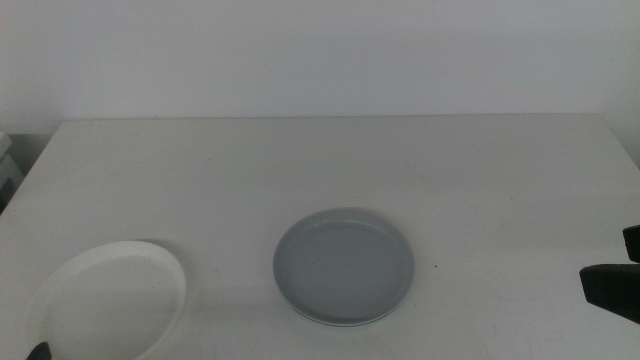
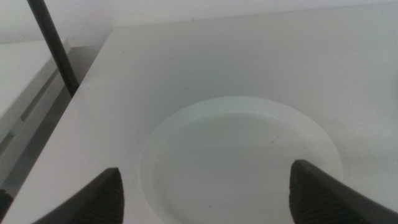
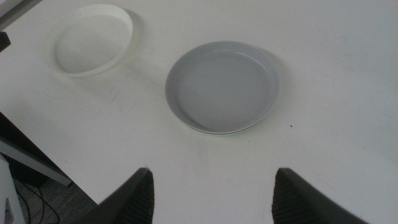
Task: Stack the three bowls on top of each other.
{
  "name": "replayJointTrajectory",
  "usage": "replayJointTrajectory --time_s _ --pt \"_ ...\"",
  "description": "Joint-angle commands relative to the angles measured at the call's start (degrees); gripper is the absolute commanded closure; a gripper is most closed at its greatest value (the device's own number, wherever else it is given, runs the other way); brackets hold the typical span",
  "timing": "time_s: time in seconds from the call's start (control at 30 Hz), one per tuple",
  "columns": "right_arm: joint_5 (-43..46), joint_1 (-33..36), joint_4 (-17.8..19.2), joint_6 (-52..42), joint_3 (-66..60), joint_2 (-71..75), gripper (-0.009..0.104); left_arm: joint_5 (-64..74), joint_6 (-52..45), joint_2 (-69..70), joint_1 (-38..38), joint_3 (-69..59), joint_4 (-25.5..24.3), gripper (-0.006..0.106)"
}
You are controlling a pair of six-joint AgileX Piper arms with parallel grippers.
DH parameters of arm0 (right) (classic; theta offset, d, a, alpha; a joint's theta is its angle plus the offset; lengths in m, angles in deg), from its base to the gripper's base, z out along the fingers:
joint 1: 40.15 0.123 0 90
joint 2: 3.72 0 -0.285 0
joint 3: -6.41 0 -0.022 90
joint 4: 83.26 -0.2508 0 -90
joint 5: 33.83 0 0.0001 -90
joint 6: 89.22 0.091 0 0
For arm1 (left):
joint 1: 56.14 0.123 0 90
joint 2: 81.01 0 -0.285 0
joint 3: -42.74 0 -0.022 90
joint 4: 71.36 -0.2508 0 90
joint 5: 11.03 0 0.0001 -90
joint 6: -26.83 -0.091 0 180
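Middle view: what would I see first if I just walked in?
Probably the grey-blue bowl in the middle of the white table, with a thin green rim of another bowl peeking out under it. Next, the white bowl at the table's front left corner, with the left gripper open above it. The right gripper, also open, waits at the right edge.

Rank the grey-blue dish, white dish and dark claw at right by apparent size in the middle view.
Largest: grey-blue bowl and white bowl, which look alike; the white one is cut off by the picture's edge.
Smallest: right gripper, only partly in view.
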State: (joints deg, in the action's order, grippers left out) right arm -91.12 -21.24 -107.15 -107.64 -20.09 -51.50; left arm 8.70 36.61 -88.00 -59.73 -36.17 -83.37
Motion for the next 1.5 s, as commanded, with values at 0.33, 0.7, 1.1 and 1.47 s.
replayJointTrajectory --time_s 0.33,0.7,1.1,1.47 --pt "3.0 -0.5 -1.1 -0.2 1.2 0.1 0.046 -3.6 0.4 0.8 0.2 0.3 -7.7 0.012" --pt "3.0 -0.5 -1.1 -0.2 1.2 0.1 0.046 -6.9 11.7 -6.2 3.6 8.8 -12.3 0.012" --pt "3.0 -0.4 -1.1 -0.2 1.2 0.1 0.046 17.1 15.7 -29.7 5.2 39.5 -8.0 0.012" --pt "3.0 -0.4 -1.1 -0.2 1.2 0.1 0.046 37.1 11.9 -49.5 5.2 59.7 -6.9 0.012"
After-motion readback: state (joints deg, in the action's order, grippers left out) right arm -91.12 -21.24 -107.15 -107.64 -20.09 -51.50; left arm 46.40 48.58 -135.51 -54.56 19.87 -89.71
